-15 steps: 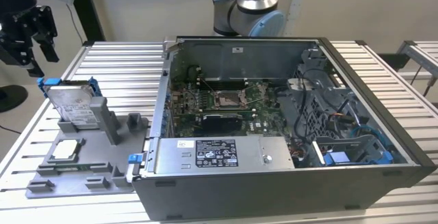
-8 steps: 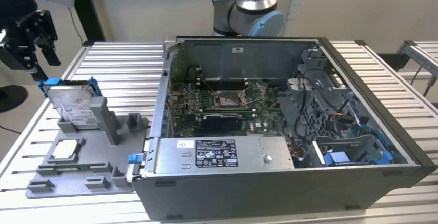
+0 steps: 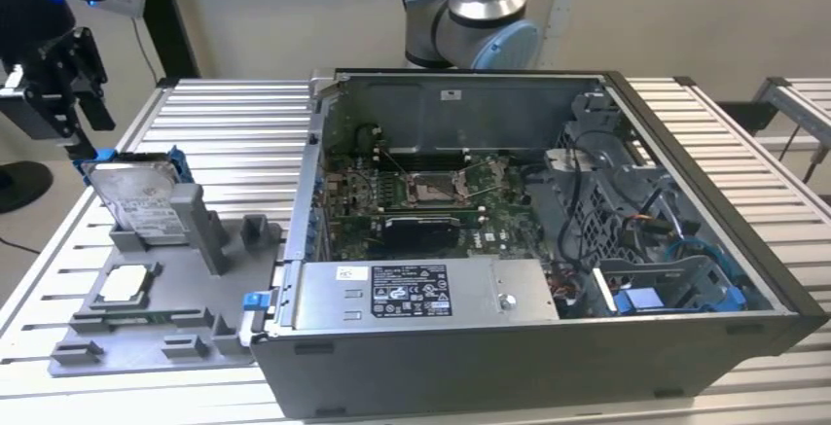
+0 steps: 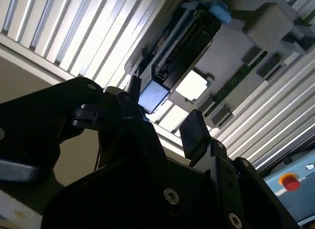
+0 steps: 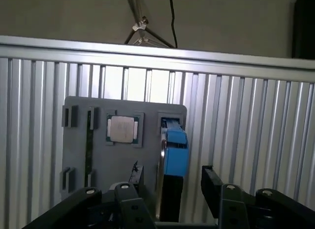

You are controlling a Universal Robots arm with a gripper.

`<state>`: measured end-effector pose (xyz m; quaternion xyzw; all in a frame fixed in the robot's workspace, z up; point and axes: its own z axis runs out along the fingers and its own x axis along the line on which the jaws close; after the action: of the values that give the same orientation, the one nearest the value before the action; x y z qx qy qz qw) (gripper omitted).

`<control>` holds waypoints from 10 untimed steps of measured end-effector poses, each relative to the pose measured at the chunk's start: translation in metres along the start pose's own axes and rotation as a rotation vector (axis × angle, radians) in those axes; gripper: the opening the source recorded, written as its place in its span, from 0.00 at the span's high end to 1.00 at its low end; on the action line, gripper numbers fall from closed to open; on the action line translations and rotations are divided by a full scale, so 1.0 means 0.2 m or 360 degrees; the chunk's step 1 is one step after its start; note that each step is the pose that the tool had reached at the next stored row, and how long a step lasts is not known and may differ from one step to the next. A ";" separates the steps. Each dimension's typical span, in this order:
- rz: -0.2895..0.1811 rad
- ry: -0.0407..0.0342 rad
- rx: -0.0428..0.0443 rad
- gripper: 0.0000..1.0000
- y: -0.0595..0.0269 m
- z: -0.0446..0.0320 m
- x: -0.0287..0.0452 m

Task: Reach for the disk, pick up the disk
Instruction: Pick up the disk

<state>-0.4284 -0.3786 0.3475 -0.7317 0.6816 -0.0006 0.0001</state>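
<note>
Disk [image 3: 136,196] stood just below the gripper [image 5: 172,174], whose fingers [image 5: 212,182] were spread wide, gripping nothing and lined up to either side of its blue-framed top edge. It looked rigid, dense and smooth-faced, so I judged a firm pinch across the two flat faces near that edge best. Outward were one grey holder [image 3: 130,344] slotting it upright, one square chip [image 3: 124,284] and one open computer case [image 3: 520,367].
</note>
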 end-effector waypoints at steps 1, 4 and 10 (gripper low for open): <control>-0.0004 0.0000 -0.0001 0.00 0.000 0.007 0.000; -0.0006 0.0000 -0.0005 0.00 0.000 0.028 0.000; -0.0006 -0.0001 -0.0020 0.00 0.000 0.067 0.000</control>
<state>-0.4285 -0.3786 0.3341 -0.7330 0.6803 0.0039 -0.0041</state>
